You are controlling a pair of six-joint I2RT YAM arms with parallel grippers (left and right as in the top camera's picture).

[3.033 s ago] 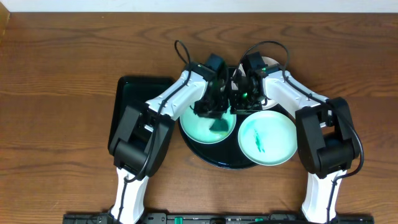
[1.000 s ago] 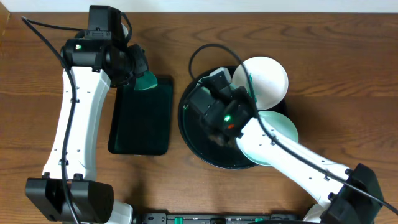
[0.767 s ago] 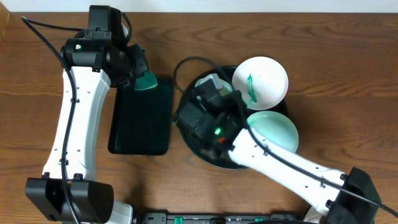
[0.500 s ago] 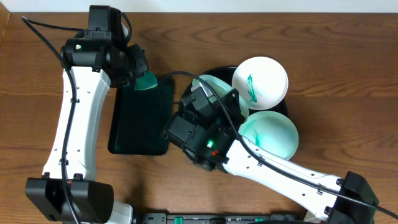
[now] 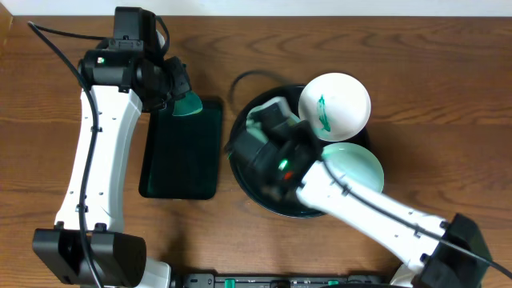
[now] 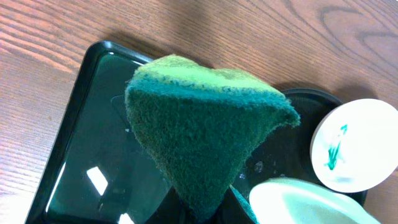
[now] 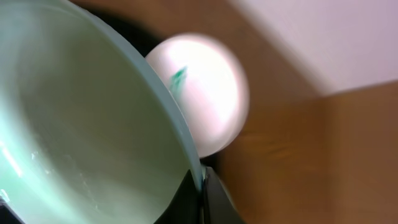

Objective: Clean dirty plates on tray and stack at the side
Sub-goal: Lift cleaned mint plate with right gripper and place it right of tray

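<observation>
My right gripper (image 5: 266, 130) is shut on the rim of a pale mint-green plate (image 5: 261, 114) and holds it tilted over the left part of the round black tray (image 5: 240, 172). In the right wrist view the jaws (image 7: 200, 186) pinch that plate's (image 7: 74, 124) edge. A white plate (image 5: 334, 102) with a green streak lies at the tray's back right; it also shows in the right wrist view (image 7: 208, 93). A second mint plate (image 5: 360, 164) lies at the right, partly under my arm. My left gripper (image 5: 181, 98) is shut on a green sponge (image 6: 205, 137).
A rectangular black tray (image 5: 182, 152) lies left of the round tray, under the sponge; it shows in the left wrist view (image 6: 87, 162). My right arm crosses the round tray from the front right. Bare wooden table surrounds both trays.
Three seconds ago both grippers were over the round tray. In the last second my right gripper swung the mint plate left and forward, then back over the tray. The left arm stayed still.
</observation>
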